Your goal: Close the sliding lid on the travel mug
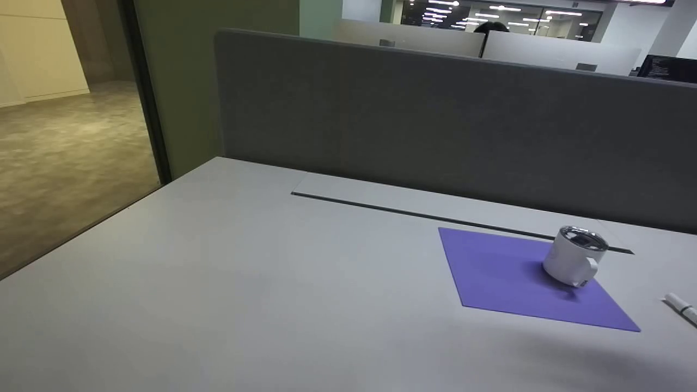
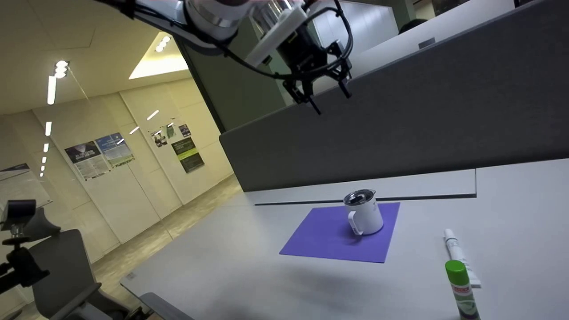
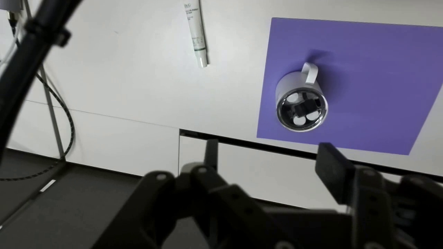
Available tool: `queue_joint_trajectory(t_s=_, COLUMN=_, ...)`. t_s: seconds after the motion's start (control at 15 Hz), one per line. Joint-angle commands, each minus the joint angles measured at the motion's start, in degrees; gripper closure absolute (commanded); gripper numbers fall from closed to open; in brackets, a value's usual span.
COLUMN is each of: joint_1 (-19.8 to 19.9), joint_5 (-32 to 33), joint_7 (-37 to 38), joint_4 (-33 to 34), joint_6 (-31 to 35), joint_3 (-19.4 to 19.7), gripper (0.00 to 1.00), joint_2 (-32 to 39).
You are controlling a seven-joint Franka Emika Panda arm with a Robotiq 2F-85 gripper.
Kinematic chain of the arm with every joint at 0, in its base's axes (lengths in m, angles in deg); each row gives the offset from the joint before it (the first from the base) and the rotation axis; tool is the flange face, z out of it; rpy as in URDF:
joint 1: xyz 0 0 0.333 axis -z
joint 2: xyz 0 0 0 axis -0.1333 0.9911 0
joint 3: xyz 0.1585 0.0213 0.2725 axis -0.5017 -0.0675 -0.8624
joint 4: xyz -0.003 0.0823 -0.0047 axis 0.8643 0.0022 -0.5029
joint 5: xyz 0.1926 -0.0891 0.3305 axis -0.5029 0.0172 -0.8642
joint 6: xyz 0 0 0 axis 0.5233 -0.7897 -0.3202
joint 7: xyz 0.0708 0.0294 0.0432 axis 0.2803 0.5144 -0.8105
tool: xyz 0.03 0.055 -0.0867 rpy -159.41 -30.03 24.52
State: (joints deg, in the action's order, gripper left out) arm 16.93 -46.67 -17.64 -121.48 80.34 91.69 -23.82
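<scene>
The travel mug is a white squat mug with a handle, upright on the purple mat in both exterior views (image 1: 566,265) (image 2: 369,219) and in the wrist view (image 3: 288,84). Its round lid (image 1: 584,238) (image 2: 359,197) is clear and dark with a shiny rim. A black slider piece (image 3: 305,107) lies near the lid's middle; whether the opening is covered, I cannot tell. My gripper (image 2: 334,105) is high above the table, well apart from the mug. In the wrist view, its fingers (image 3: 268,144) are spread with nothing between them. The gripper is out of view in an exterior view.
The purple mat (image 1: 501,277) (image 2: 320,238) lies near a dark table slot (image 1: 381,208). A grey partition (image 1: 435,130) (image 2: 422,115) stands behind. A white tube (image 2: 454,249) (image 3: 195,27) and a green-capped bottle (image 2: 462,291) are beside the mat. A cable (image 3: 71,121) shows at the left.
</scene>
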Motion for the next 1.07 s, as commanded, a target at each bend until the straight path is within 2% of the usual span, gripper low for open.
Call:
queue_joint_trajectory(t_s=0.0, joint_1=0.16, joint_5=-3.10, joint_7=-1.86, joint_4=10.96, joint_6=-5.85, joint_3=-1.37, gripper=0.55, joint_2=8.19)
queue_joint_trajectory(t_s=0.4, joint_1=-0.33, joint_5=-1.49, joint_7=-0.06, joint_4=21.97, joint_6=-13.29, joint_3=-3.36, gripper=0.97, joint_2=17.94)
queue_joint_trajectory(t_s=0.47, joint_1=0.25, joint_5=-2.02, joint_7=-0.95, joint_4=16.80, joint_6=-10.05, joint_3=-3.61, gripper=0.99, joint_2=14.47)
queue_joint_trajectory(t_s=0.53, joint_1=0.22, joint_5=-2.00, joint_7=-0.94, joint_4=17.58, joint_6=-10.21, joint_3=-3.81, gripper=0.85, joint_2=15.49)
queue_joint_trajectory(t_s=0.67, joint_1=0.27, joint_5=-2.00, joint_7=-0.94, joint_4=17.47, joint_6=-9.94, joint_3=-3.85, gripper=0.98, joint_2=15.82)
queue_joint_trajectory(t_s=1.0, joint_1=0.36, joint_5=-2.02, joint_7=-0.96, joint_4=17.48, joint_6=-9.94, joint_3=-3.83, gripper=0.99, joint_2=15.56)
